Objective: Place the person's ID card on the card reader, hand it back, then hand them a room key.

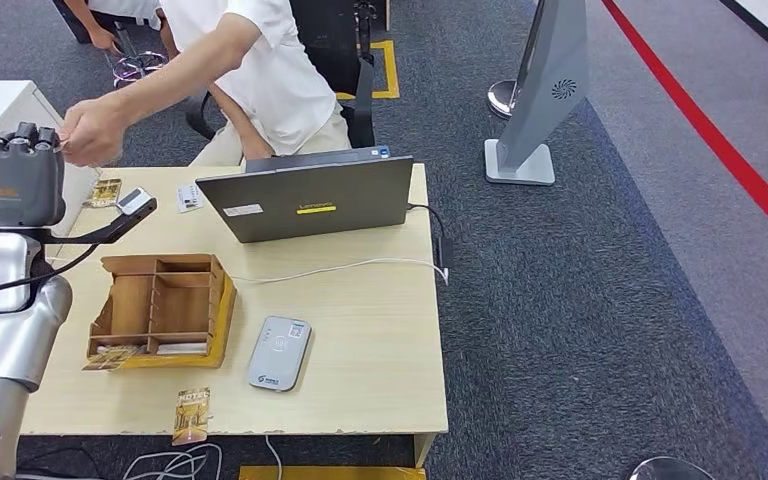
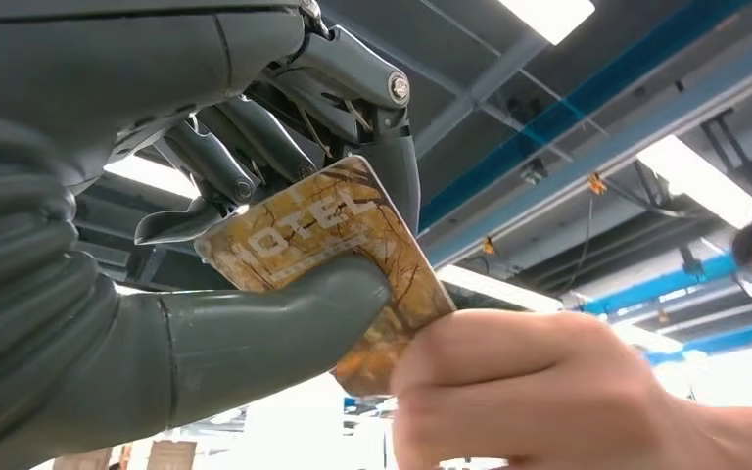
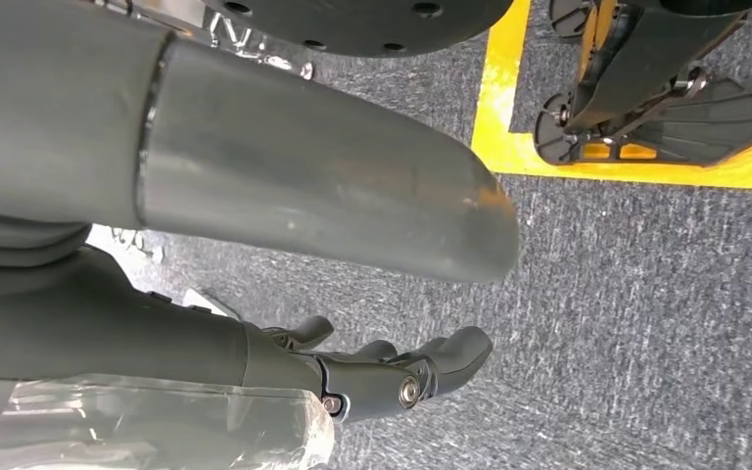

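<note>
Above the bench's (image 1: 360, 400) far-left corner, left hand (image 2: 255, 196) pinching key card (image 2: 333, 264), person's hand (image 2: 519, 392) gripping its free end; hold steady, release once pulled; right hand (image 3: 392, 377) empty, hanging.

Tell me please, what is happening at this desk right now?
The robot's left hand holds a brown hotel key card up, pinched between thumb and fingers, and a person's hand grips the card's other end, so the handover is under way. On the wooden table lie a grey card reader, a wooden card organizer, another hotel card near the front edge, and a laptop. The right hand hangs over the carpet, holding nothing.
</note>
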`<state>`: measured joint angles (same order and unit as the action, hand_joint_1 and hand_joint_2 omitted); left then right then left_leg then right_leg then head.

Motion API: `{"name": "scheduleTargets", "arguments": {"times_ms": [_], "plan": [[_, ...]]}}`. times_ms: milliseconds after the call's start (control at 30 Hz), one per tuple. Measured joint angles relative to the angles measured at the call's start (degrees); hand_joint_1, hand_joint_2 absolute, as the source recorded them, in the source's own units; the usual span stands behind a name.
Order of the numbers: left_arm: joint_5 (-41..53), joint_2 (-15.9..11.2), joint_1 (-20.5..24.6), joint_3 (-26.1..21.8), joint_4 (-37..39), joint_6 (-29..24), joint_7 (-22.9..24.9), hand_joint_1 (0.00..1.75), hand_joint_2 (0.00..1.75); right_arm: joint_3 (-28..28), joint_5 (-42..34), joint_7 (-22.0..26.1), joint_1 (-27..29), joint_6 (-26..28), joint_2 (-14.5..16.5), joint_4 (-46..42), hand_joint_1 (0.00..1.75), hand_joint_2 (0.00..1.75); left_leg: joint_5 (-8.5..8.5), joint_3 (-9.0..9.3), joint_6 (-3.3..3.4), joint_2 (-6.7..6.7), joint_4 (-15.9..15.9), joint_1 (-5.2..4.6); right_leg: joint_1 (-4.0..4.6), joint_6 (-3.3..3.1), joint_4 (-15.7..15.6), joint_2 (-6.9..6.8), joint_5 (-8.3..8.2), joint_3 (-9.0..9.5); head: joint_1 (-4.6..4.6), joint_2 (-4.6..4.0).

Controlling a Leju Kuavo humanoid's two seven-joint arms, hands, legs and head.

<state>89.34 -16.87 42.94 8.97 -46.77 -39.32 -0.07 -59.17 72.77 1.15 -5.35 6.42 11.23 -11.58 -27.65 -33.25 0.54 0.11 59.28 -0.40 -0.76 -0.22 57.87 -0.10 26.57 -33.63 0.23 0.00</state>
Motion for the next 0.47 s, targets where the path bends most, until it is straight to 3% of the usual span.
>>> {"name": "scheduleTargets", "arguments": {"times_ms": [133,333,467], "plan": [[0.26,0.36,-0.68,0.00,1.23,-0.02,0.01,0.00,1.75,0.00,-0.01,-0.19,0.02,0.01,0.00,0.00,0.00,0.00,0.00,-0.26,-0.01,0.28,0.02,0.01,0.01,-0.06,0.03,0.32,-0.13,-0.31,-0.01,0.00],[-0.39,0.53,-0.89,-0.02,1.24,-0.11,-0.25,0.00,1.75,0.00,-0.01,-0.19,0.07,0.04,0.00,0.00,0.00,0.00,-0.01,-0.35,0.00,0.33,0.02,0.01,0.01,-0.06,0.03,0.39,-0.14,-0.42,-0.01,0.00],[-1.97,1.16,-3.93,-0.44,-2.13,-0.28,-2.25,0.00,1.75,0.00,-0.19,-0.33,0.01,0.74,0.00,0.00,0.00,0.00,-0.05,-0.36,0.01,0.18,0.01,-0.01,0.00,0.01,0.01,0.23,-0.02,-0.41,0.00,0.00]]}}
